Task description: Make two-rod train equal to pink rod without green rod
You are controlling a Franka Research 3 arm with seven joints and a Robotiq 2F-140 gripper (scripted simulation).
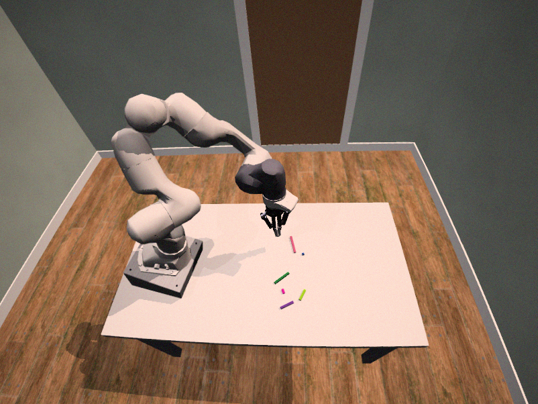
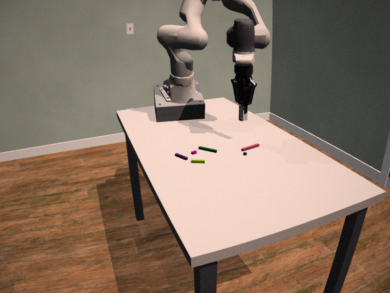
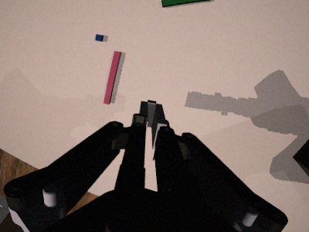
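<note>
My gripper (image 1: 276, 231) (image 2: 242, 109) (image 3: 149, 113) is shut on a short grey rod (image 2: 240, 119) (image 3: 153, 108) that points down from the fingertips, well above the table. The pink rod (image 1: 292, 244) (image 2: 250, 146) (image 3: 112, 77) lies flat just ahead of the gripper, with the tiny blue rod (image 1: 302, 254) (image 2: 244, 153) (image 3: 100, 37) beside its far end. Further off lie the green rod (image 1: 281, 278) (image 2: 207, 149) (image 3: 185, 2), the magenta rod (image 1: 282, 290) (image 2: 193, 152), the lime rod (image 1: 302, 294) (image 2: 197, 161) and the purple rod (image 1: 286, 305) (image 2: 181, 155), all apart from one another.
The rods lie on a white table (image 1: 369, 282) (image 2: 252, 195). The robot base (image 1: 162, 269) (image 2: 178, 107) stands on the middle of the table's edge behind the gripper.
</note>
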